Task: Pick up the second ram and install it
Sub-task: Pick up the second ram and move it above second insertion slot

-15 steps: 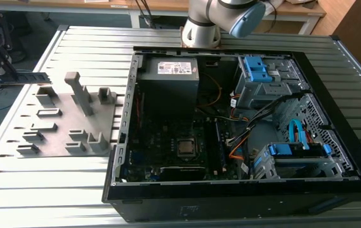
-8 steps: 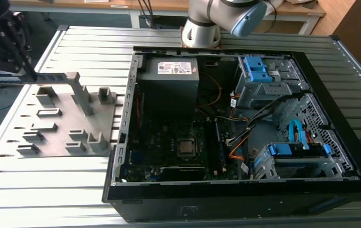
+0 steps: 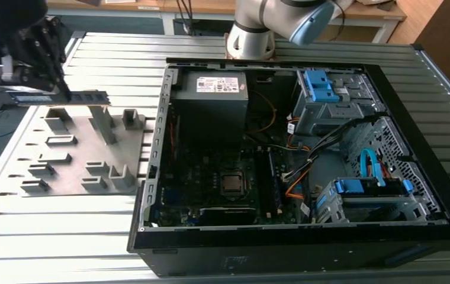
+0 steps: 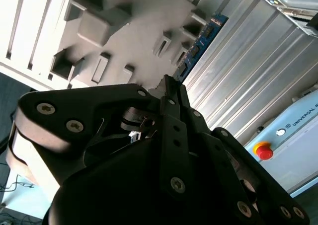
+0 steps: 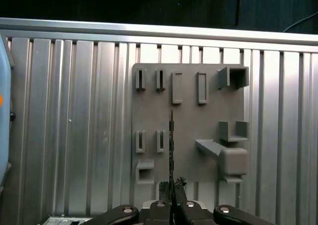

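The gripper (image 5: 172, 186) pinches the second ram (image 3: 61, 97), held on edge above the grey fixture plate (image 5: 189, 130).

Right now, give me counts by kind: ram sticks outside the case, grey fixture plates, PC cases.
Ram sticks outside the case: 1, the second ram, gripped in the tool
Grey fixture plates: 1
Open PC cases: 1
Total: 3

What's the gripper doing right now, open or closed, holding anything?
Gripper: closed on the second ram, holding it over the grey fixture tray.
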